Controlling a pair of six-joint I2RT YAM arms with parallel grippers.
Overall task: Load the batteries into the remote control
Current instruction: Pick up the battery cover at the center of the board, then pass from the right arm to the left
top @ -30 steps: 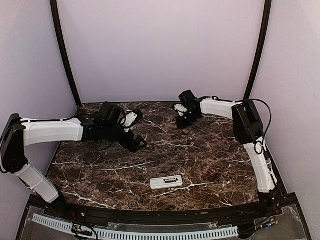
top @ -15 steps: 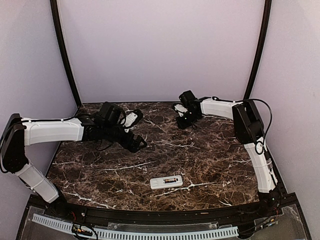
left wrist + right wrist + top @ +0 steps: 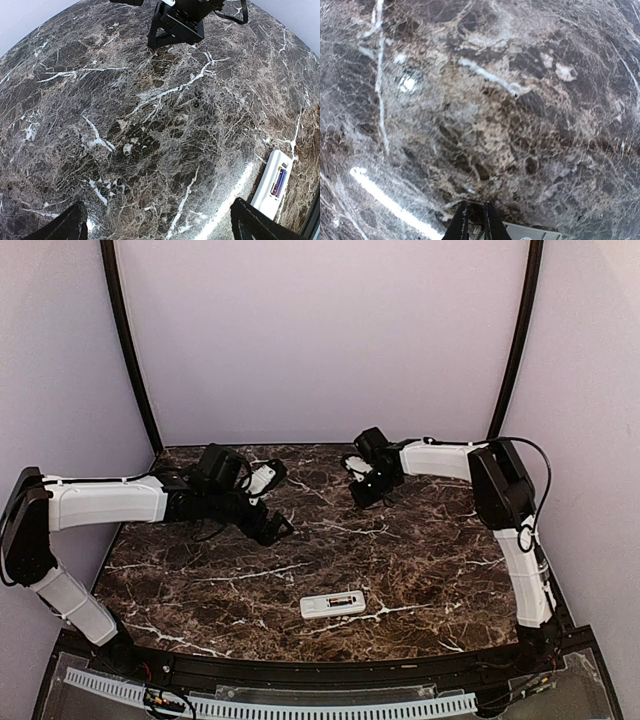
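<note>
Bench (image 3: 420, 560) of dark brown marble, laced with white and tan veins. A white remote control (image 3: 332, 605) has a dark, purplish battery (image 3: 278, 182) with an orange mark. The left arm (image 3: 105, 502) and right arm (image 3: 440, 457) are white with black joints. The walls (image 3: 320, 340) are pale lilac, crossed by black rods (image 3: 128, 350).

Dark brown marble-patterned bench (image 3: 400, 550) with white veining fills the lower half of the top view. Pale lilac walls (image 3: 320, 340) enclose it at upper left, centre and right. Two black curved poles, left (image 3: 128, 350) and right (image 3: 515, 340), rise from its far corners. A white slotted strip (image 3: 300, 706) runs along the bottom edge. A flat grey piece (image 3: 530, 232) lies at the lower edge of the right wrist view.
</note>
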